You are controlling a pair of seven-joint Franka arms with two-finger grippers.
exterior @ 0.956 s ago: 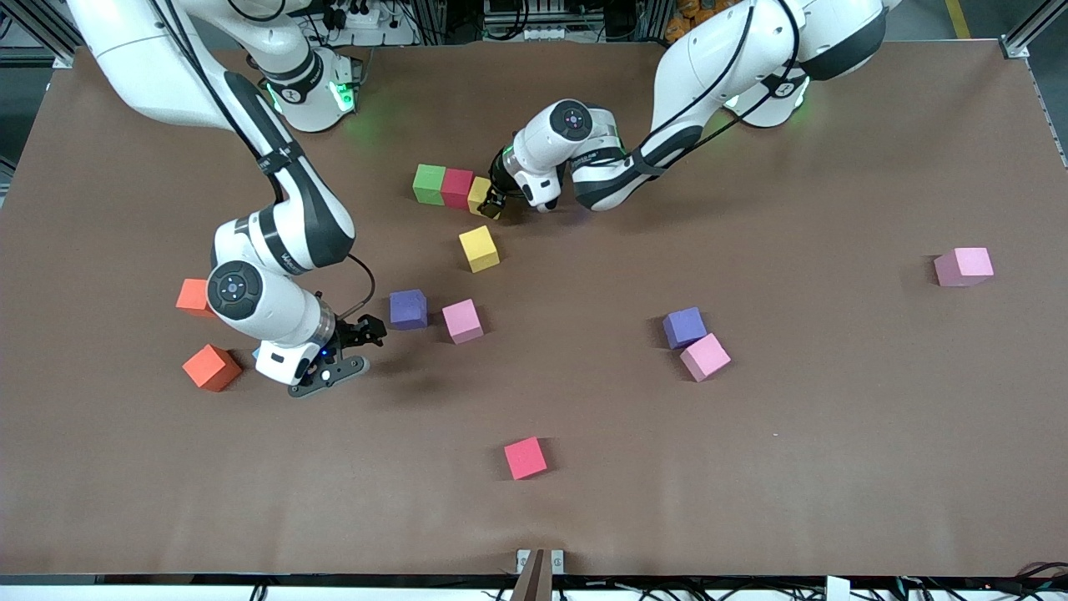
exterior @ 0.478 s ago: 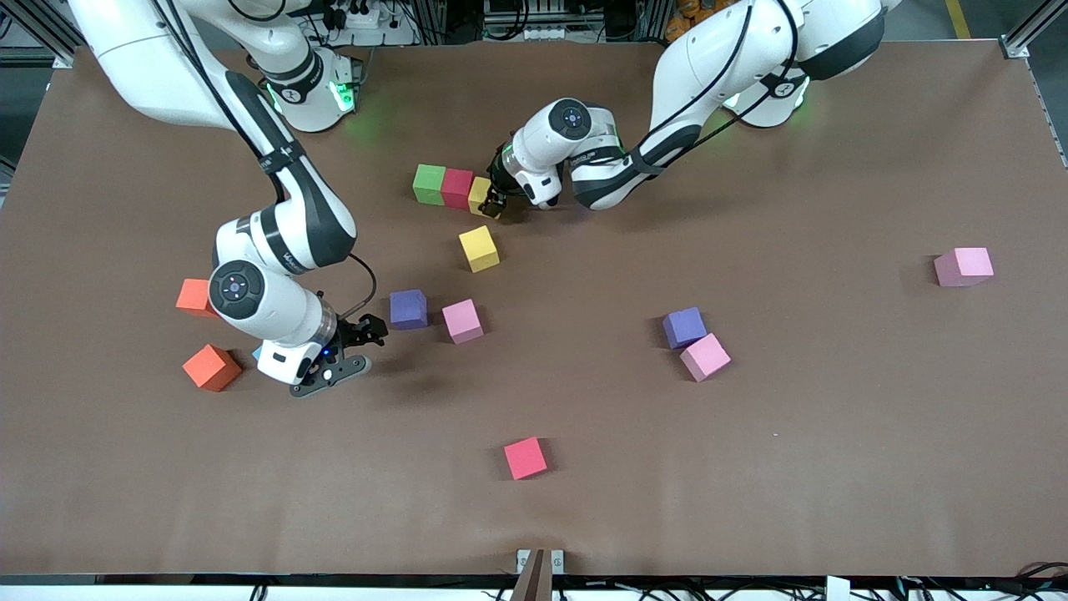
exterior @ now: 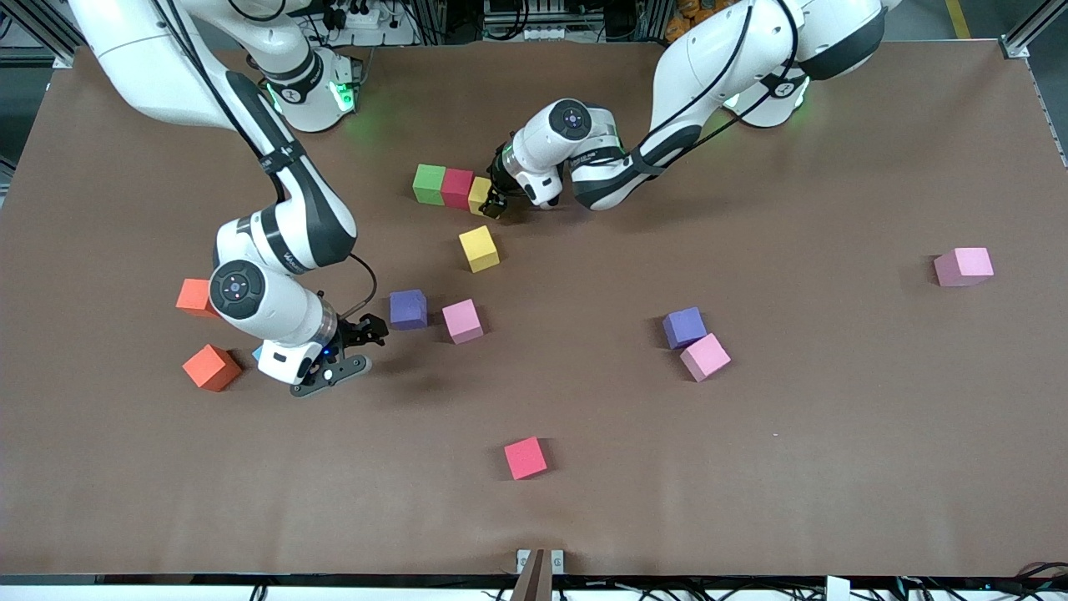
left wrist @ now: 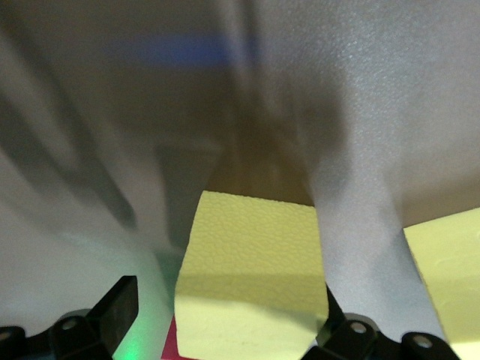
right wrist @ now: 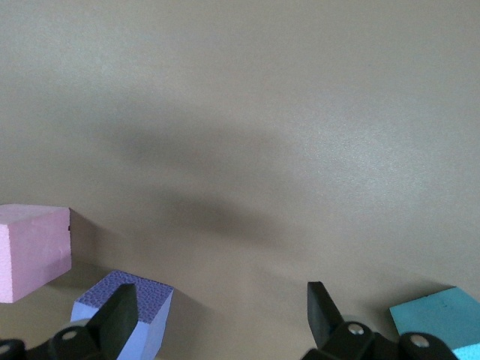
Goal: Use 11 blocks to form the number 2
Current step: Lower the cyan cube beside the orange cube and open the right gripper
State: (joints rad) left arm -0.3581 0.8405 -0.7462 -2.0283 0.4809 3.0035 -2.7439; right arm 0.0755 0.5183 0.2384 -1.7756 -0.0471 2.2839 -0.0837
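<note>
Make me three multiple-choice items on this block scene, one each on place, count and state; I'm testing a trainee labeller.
1. What does the green block touch?
A. a red block
B. an orange cube
C. a purple block

2. How many purple blocks show on the table in the front view?
A. one
B. two
C. four

3. How is the right gripper?
A. shut on a pink block
B. open, holding nothing
C. shut on a blue block

Answers:
1 A, the red block sits against it in the row.
2 B, one purple block by the right gripper, another purple block mid-table.
3 B, its fingers stand apart over bare table.
</note>
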